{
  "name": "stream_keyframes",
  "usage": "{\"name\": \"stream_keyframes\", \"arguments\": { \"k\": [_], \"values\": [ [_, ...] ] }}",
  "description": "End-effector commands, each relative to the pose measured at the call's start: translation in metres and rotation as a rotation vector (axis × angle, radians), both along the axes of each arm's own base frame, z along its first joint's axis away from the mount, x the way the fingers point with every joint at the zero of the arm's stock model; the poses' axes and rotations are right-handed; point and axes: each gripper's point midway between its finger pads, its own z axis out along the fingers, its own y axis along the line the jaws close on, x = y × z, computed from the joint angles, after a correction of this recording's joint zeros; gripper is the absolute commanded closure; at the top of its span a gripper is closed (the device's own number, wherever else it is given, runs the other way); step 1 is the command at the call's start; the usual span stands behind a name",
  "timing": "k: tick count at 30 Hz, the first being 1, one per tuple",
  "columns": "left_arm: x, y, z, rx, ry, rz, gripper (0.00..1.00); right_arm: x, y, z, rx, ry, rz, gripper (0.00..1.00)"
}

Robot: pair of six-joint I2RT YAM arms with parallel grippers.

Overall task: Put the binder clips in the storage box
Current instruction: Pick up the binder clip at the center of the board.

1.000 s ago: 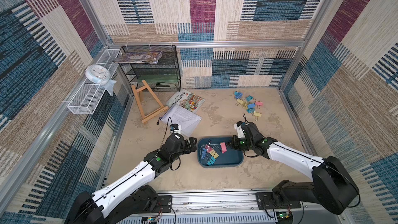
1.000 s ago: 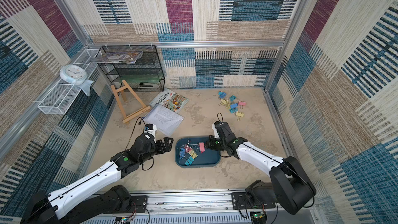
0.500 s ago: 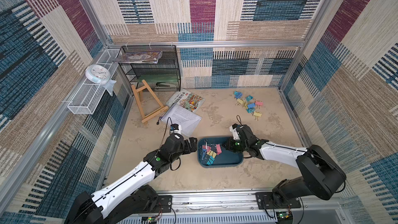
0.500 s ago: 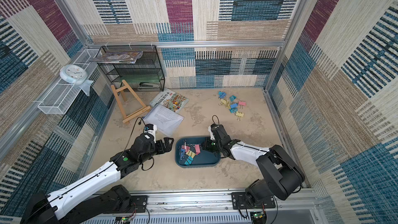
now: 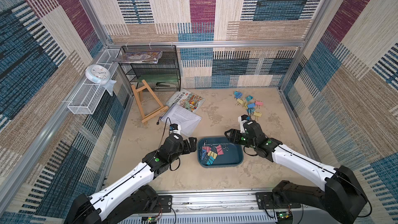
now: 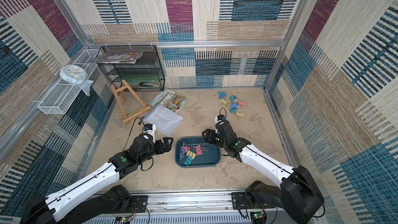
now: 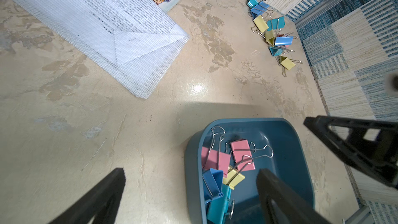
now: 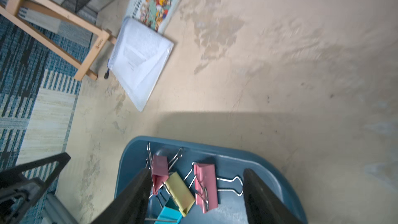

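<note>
My right gripper (image 5: 229, 135) hangs over the far right corner of the box (image 5: 219, 165), jaws apart with nothing between them. The pink clip (image 8: 204, 187) that shows between my fingers in the right wrist view lies on the box floor below, with other pink, yellow and blue ones bunched toward the box's left end. My left gripper (image 5: 192, 144) stands wide open and empty just beside the box's left rim. The box itself sits toward the middle of the table's near edge.

The loose clips (image 5: 247, 104) lie scattered near the far right corner of the table, well apart from the box. From my right gripper they are toward the far wall, off to the side of where the jaws point, which is leftward across the box. The scatter runs as a loose line from the far edge slanting nearer and rightward, and its near end, a yellow clip (image 5: 257, 114), sits close to my right wrist. The right arm is plainly nearer; the left would have to cross the whole box. I judge the right arm should swing round and take that yellow clip first.
</note>
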Motion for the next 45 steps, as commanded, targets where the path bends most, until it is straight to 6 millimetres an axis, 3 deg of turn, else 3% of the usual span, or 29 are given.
{"name": "stream_keyframes", "arguments": {
  "k": [1,4,7,10,14,19,27,40,45],
  "values": [
    [0.001,0.002,0.006,0.01,-0.016,0.001,0.01,0.026,-0.04,0.026,-0.151,-0.129,-0.149,0.23],
    [0.0,0.003,0.009,0.01,-0.026,-0.002,0.01,0.056,-0.065,0.044,-0.179,-0.161,-0.205,0.23],
    [-0.002,0.005,0.011,0.012,-0.033,-0.002,0.01,0.092,-0.107,0.046,-0.212,-0.132,-0.304,0.23],
    [-0.002,0.007,0.011,0.018,-0.038,0.006,0.01,0.124,-0.159,0.025,-0.139,0.004,-0.507,0.23],
    [-0.001,0.009,0.009,0.031,-0.038,0.009,0.01,0.156,-0.2,-0.009,-0.023,0.195,-0.716,0.25],
    [0.0,0.01,0.006,0.051,-0.035,0.01,0.01,0.182,-0.214,-0.042,0.081,0.298,-0.83,0.26],
    [0.003,0.008,0.002,0.08,-0.026,-0.004,0.01,0.191,-0.207,-0.086,0.264,0.419,-0.835,0.29],
    [0.009,0.002,-0.001,0.113,-0.018,-0.023,0.0,0.189,-0.214,-0.09,0.242,0.39,-0.841,0.72],
    [0.01,0.0,-0.001,0.099,-0.014,-0.027,0.01,0.184,-0.217,-0.084,0.216,0.367,-0.822,0.94]
  ]
}}
